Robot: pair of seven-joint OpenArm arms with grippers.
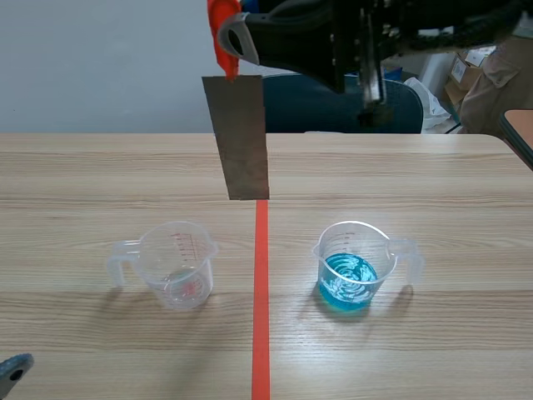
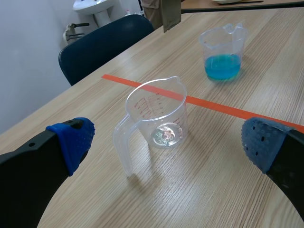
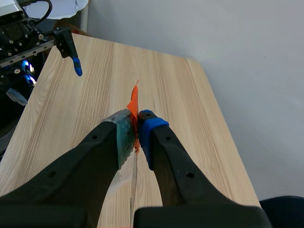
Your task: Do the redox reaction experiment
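Pinching the metal strip (image 1: 241,137) in our right gripper (image 3: 134,137), left gripper (image 2: 166,142) released, we have already dipped it in the blue liquid (image 1: 348,282).

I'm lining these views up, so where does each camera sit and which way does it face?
Scene view: between the arms, facing across the table; the raised right arm crosses the top, holding the metal strip.
Left wrist view: low over the table, facing the clear cup past the open left gripper.
Right wrist view: high, looking down past the right gripper, shut on the strip's orange tag.
Shared: scene and left wrist views both show the blue-liquid cup.
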